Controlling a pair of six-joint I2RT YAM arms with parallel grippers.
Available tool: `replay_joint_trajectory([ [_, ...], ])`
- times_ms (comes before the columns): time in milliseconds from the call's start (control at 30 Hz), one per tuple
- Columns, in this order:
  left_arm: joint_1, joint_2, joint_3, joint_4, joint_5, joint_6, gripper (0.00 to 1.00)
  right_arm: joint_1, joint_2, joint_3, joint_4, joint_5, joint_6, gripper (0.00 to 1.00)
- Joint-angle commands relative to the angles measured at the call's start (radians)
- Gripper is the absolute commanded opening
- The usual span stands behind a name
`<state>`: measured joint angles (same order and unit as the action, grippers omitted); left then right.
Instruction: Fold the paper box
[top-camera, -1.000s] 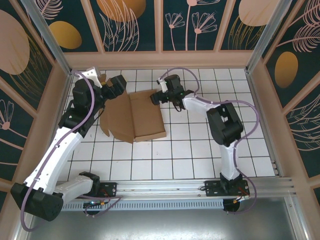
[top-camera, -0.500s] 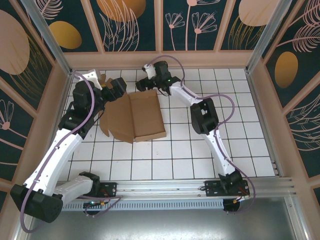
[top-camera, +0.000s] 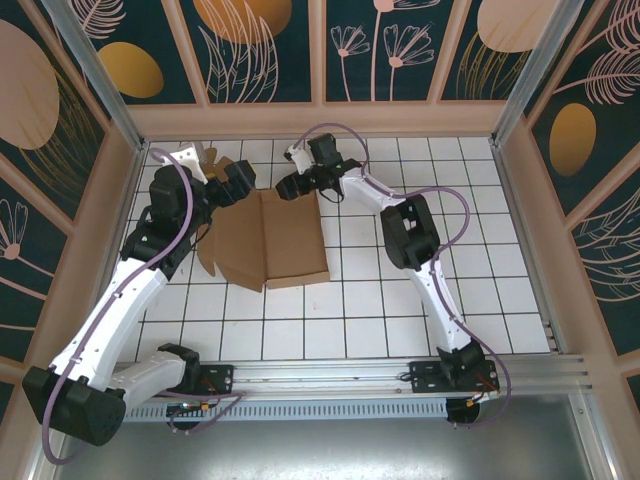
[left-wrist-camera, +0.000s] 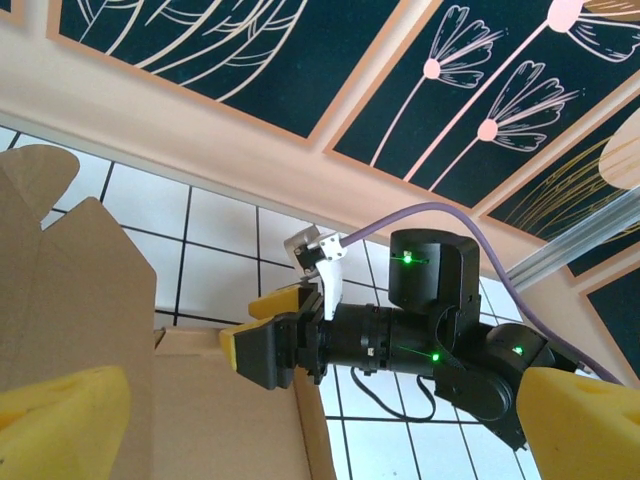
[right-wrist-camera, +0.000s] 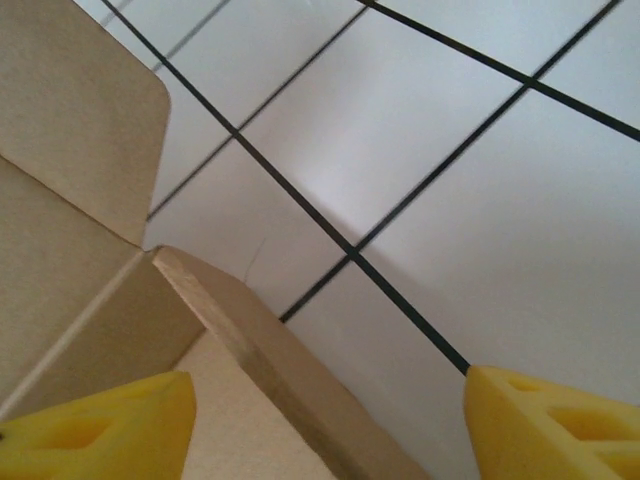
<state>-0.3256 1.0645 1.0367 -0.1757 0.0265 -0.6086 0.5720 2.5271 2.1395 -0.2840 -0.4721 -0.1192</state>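
Straddling the far edge of the paper box, the right gripper is open, gripping nothing; the left gripper is wide open, empty.

Both arms stretched forward; left claw wide, right claw parted.

White tiled floor — dark grid, floral wall panels, metal rail

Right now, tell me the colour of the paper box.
The paper box is plain brown cardboard with no print; the top external view shows it best.
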Motion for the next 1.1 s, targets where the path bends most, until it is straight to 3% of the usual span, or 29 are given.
replay_joint_trajectory([
  [0, -0.002, -0.021, -0.010, 0.034, 0.011, -0.019, 0.99, 0.014, -0.022, -0.061, -0.121, 0.201, -0.031, 0.63],
  [267, -0.002, -0.037, 0.012, 0.035, 0.011, -0.026, 0.98, 0.005, -0.263, -0.454, 0.067, 0.462, 0.001, 0.42],
  [467, -0.002, -0.055, 0.009, 0.039, 0.006, -0.019, 0.98, -0.019, -0.467, -0.741, 0.155, 0.530, 0.122, 0.28],
  [567, -0.002, -0.054, -0.002, 0.048, 0.014, -0.023, 0.98, -0.005, -0.559, -0.870, 0.161, 0.570, 0.180, 0.25],
  [667, -0.002, -0.054, -0.013, 0.059, 0.019, -0.020, 0.99, 0.018, -0.642, -0.971, 0.142, 0.591, 0.217, 0.27],
  [767, -0.003, -0.043, -0.024, 0.072, 0.023, -0.019, 0.99, 0.011, -0.711, -1.021, 0.120, 0.551, 0.228, 0.50],
  [833, -0.003, -0.034, -0.038, 0.090, 0.030, -0.024, 0.99, -0.008, -0.734, -1.005, 0.096, 0.522, 0.227, 0.56],
  [1067, -0.003, -0.046, -0.136, 0.172, 0.017, -0.018, 0.99, -0.050, -0.611, -0.744, -0.106, 0.419, 0.149, 0.56],
])
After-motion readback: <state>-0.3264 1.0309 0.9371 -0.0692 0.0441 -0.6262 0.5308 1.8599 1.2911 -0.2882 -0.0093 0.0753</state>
